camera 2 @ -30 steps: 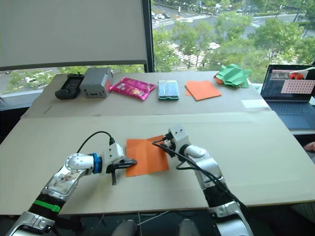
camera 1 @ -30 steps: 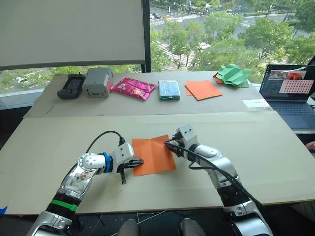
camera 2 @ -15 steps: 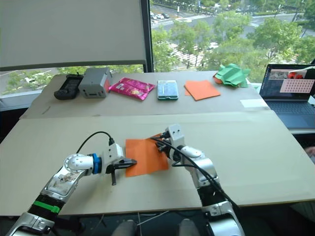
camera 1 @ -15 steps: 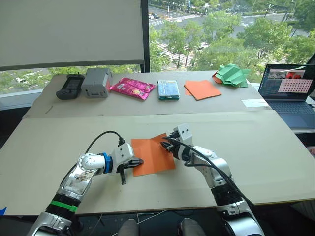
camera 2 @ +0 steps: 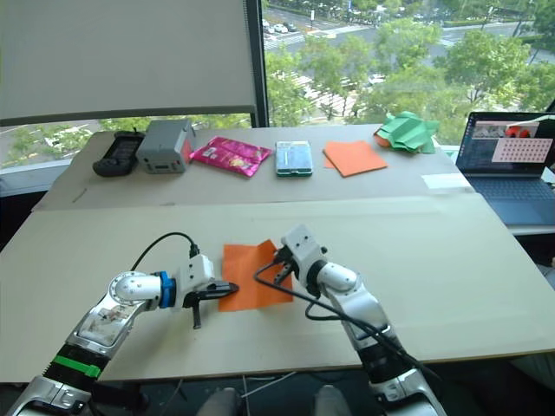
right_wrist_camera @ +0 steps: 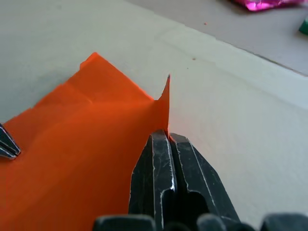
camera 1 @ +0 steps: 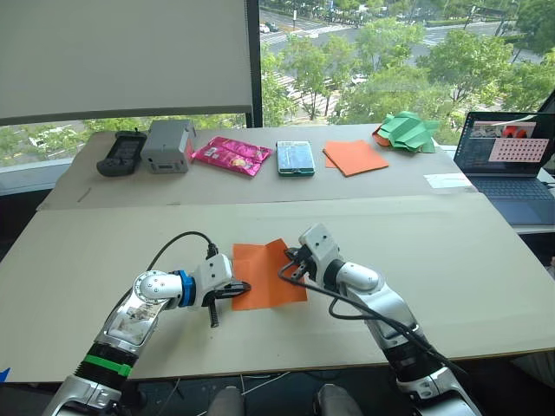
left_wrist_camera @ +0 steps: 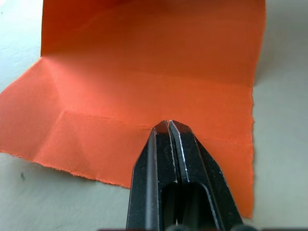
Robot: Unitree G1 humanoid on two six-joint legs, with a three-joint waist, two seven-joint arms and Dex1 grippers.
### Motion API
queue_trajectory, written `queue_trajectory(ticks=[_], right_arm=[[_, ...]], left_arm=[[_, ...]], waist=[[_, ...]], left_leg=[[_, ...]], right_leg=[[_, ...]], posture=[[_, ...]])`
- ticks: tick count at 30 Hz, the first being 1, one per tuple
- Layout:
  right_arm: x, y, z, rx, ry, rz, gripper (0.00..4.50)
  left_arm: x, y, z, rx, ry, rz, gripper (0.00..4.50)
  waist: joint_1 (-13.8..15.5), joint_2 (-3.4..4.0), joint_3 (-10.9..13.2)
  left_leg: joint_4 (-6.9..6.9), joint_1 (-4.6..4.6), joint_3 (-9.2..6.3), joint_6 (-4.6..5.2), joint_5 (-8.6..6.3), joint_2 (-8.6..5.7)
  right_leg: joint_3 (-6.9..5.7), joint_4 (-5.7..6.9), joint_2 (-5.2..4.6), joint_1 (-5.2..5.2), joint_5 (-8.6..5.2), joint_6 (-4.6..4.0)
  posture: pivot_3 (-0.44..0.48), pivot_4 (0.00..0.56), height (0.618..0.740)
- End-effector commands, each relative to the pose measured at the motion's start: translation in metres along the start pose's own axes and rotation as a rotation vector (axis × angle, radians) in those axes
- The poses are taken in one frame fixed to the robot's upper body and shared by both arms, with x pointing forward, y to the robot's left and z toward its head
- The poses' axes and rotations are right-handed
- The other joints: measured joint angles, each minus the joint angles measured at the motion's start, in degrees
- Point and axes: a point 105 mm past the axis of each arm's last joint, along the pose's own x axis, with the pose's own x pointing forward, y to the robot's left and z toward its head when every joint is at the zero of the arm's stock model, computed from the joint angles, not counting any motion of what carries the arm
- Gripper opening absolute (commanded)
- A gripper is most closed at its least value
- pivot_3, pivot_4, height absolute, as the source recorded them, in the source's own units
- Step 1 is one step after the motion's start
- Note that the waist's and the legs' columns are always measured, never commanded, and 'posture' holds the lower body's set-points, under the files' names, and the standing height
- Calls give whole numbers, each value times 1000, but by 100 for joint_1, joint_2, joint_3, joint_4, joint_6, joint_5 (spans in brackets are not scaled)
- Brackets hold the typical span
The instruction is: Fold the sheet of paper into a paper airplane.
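Note:
The sheet of paper [camera 1: 263, 276] is bright orange with crease lines and lies on the near cardboard tabletop [camera 1: 104, 251]. My left gripper [camera 1: 245, 285] is shut, and its tips rest on top of the sheet's left part at a crease [left_wrist_camera: 168, 126]. My right gripper [camera 1: 290, 261] is shut on the sheet's right edge. That edge stands up from the table as a thin pointed flap [right_wrist_camera: 165, 101] rising between the fingers. No folded paper airplane is in view.
On the far table stand a black device [camera 1: 115, 152], a grey box [camera 1: 166, 145], a pink packet [camera 1: 232, 155], a teal box [camera 1: 296, 158], a flat orange paper [camera 1: 357, 157] and a green paper heap [camera 1: 406, 132]. A laptop [camera 1: 507, 165] sits at the right.
My right gripper has moved left and nearer, and has shut on the sheet's right edge. My left gripper has stayed put.

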Motion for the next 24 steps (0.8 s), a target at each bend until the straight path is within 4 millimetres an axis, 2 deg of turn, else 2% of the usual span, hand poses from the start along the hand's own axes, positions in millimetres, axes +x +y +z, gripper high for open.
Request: queue_trajectory(ticks=[1,6,11,15,18,24], right_arm=[[-4,11,20,-260,-60,-2,45],[-3,25,4,-437,27,50,45],[2,32,-4,-453,81,82,45],[1,34,-4,-474,94,112,45],[0,37,-2,-488,90,134,45],[-1,39,-2,-510,97,155,45]], left_arm=[[-3,-5,-4,-22,19,-27,32],[-5,-5,-2,-31,17,-35,32],[-10,-1,11,-41,-16,-37,32],[-17,20,43,-37,-110,-7,32],[-13,29,60,-43,-162,-5,32],[8,34,54,-20,-121,-46,32]], waist=[[0,-2,1],[5,-4,2],[1,-12,6],[17,-41,25],[47,-51,30],[30,-49,28]], left_leg=[[0,0,0,-2,-2,0],[1,1,0,-35,-21,0],[2,1,0,-24,-15,0],[0,0,-1,-22,-13,1],[3,-2,-3,-24,-15,0],[7,-1,-1,5,3,-6]], right_leg=[[0,-3,0,-2,0,0],[-1,-3,0,-2,0,0],[0,-2,0,0,0,0],[-3,3,0,-2,0,0],[-6,-4,0,4,0,0],[-1,-1,-1,13,1,2]], posture=[[0,150,706],[0,150,706],[0,150,706],[0,150,706],[0,150,706],[0,150,706]])
